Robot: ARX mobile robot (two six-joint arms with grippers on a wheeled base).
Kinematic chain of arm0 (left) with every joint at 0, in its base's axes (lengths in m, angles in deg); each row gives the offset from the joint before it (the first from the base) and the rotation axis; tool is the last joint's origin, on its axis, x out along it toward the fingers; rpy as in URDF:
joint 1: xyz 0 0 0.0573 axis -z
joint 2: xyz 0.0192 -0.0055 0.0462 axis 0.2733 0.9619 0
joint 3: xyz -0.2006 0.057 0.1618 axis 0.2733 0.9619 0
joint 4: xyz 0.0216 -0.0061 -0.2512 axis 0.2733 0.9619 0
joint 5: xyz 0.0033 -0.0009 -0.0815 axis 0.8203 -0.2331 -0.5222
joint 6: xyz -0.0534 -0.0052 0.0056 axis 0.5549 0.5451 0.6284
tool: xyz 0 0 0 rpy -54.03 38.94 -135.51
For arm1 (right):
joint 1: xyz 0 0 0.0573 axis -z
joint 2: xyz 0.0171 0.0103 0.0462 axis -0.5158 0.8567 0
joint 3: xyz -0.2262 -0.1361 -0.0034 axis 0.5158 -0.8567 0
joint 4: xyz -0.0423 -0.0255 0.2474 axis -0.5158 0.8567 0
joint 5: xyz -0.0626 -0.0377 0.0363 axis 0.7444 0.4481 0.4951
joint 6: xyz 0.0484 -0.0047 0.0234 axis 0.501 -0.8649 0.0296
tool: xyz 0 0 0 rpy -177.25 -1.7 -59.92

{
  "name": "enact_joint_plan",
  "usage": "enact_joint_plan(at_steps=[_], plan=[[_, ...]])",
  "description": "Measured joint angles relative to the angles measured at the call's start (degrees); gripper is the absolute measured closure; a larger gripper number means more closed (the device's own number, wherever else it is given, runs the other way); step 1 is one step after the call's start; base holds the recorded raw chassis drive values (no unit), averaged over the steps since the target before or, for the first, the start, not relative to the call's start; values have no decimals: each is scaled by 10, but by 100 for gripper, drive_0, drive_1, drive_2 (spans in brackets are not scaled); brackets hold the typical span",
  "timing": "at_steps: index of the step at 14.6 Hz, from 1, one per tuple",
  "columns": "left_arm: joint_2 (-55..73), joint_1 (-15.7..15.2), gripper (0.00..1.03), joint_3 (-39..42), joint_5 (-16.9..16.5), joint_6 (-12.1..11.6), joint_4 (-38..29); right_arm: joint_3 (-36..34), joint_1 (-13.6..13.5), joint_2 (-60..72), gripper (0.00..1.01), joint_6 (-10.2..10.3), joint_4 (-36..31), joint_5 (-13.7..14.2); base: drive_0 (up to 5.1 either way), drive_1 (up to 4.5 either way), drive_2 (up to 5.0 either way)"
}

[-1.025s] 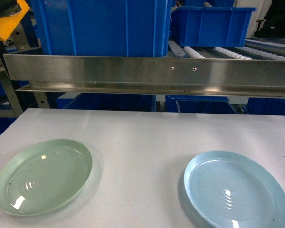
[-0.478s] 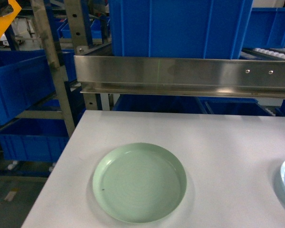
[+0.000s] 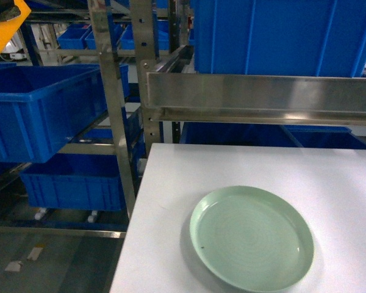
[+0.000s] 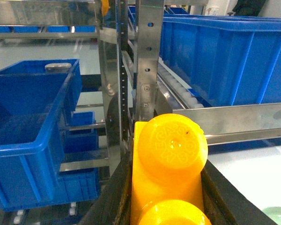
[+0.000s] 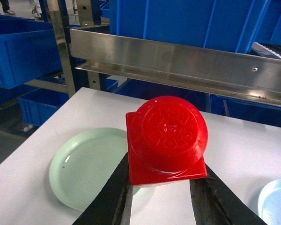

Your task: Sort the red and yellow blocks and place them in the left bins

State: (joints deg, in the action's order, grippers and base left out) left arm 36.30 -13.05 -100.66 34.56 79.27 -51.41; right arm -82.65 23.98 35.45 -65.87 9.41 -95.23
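Up front, the head view shows a green plate [image 3: 251, 238] on the white table [image 3: 171, 183] and a blue bin [image 3: 39, 110] far left. Left wrist: left gripper [image 4: 166, 197] clenches the yellow block [image 4: 168, 164]. Right wrist: right gripper [image 5: 164, 192] grasps the red block [image 5: 167, 138] (nothing binned yet, I judge).
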Motion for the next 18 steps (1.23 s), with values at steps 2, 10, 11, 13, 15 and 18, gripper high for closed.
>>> enact_joint_plan(at_steps=[2, 10, 11, 13, 15, 18], plan=[[0, 1, 76, 0, 0, 0, -1, 0, 0, 0, 73, 0, 0, 0, -495, 251, 251], [0, 0, 76, 0, 0, 0, -2, 0, 0, 0, 73, 0, 1, 0, -497, 248, 248], [0, 0, 76, 0, 0, 0, -1, 0, 0, 0, 73, 0, 0, 0, -502, 243, 243], [0, 1, 76, 0, 0, 0, -2, 0, 0, 0, 73, 0, 2, 0, -505, 240, 240], [0, 0, 76, 0, 0, 0, 1, 0, 0, 0, 73, 0, 1, 0, -497, 249, 249], [0, 0, 76, 0, 0, 0, -1, 0, 0, 0, 73, 0, 0, 0, -502, 244, 244]])
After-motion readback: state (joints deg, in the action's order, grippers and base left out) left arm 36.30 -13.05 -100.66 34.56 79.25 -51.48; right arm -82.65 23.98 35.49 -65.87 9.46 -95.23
